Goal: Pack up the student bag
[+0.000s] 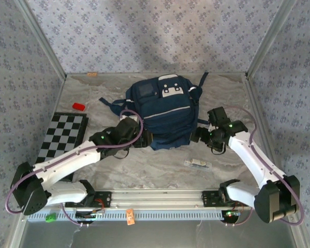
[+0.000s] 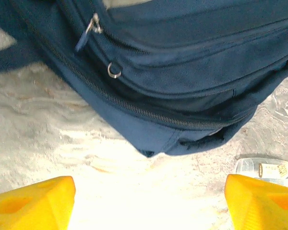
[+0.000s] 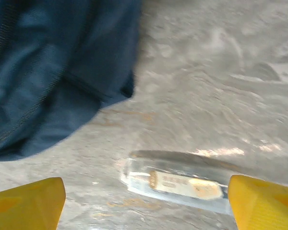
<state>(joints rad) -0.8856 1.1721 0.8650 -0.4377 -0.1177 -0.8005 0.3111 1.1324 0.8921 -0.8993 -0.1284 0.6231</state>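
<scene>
the navy bag lay toward the back of the marbled table. the left gripper and the right gripper flanked its near corners, jaws spread wide and empty, with a clear packet on the table just beside the right one.

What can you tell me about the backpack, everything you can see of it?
The backpack is navy fabric with white patches near the top, a thin white stripe across the front, zipped pockets and dark straps trailing to the sides. It lies on the table, front up, with nothing gripping it.
</scene>
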